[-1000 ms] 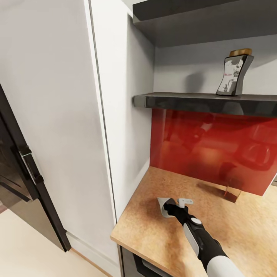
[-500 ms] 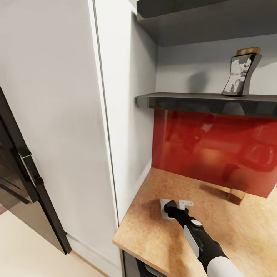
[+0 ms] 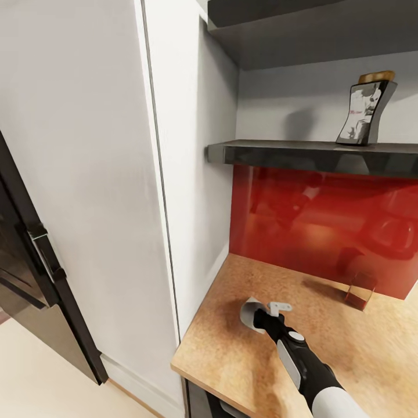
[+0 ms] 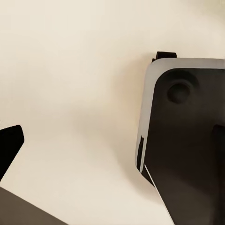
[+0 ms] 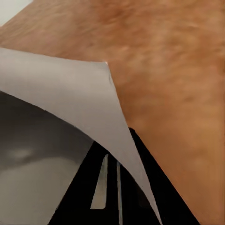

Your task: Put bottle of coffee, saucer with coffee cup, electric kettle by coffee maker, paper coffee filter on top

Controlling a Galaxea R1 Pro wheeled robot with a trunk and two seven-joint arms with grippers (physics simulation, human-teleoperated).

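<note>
The right arm's fingers [image 3: 264,310] are pinched on the paper coffee filter [image 3: 251,309], carried low over the table [image 3: 360,348], probably on its way to the coffee maker. The bottle of coffee [image 3: 364,110] is up on the kitchen shelf [image 3: 313,154], well above and beyond the fingers, not yet fetched. The left fingers stand wide open, empty.
</note>
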